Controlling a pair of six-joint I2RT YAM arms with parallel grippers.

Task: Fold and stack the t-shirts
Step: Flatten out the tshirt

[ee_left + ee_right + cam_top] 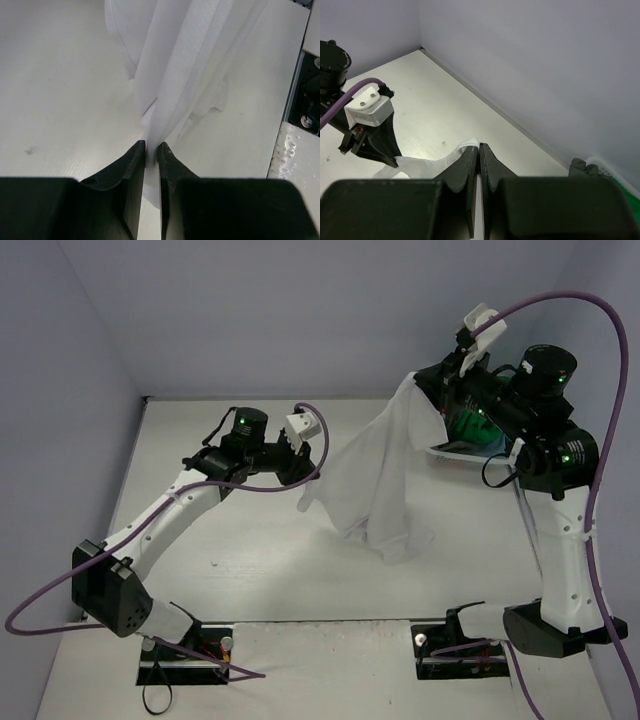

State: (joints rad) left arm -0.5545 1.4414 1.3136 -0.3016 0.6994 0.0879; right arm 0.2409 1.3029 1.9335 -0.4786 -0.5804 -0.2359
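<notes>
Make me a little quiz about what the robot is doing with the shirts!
1. True or false: the white t-shirt lies flat on the table.
2. What colour is the other cloth, far right? A red, B green, C yellow.
3. Which holds the shirt up higher, the left gripper or the right gripper?
Key: 1 false, it hangs between both grippers; 2 B; 3 right.

A white basket (pixel 455 453) sits on the table (pixel 250 580).

L tool (pixel 151 145) raised, pinched; R tool (pixel 479 146) raised, pinched.
</notes>
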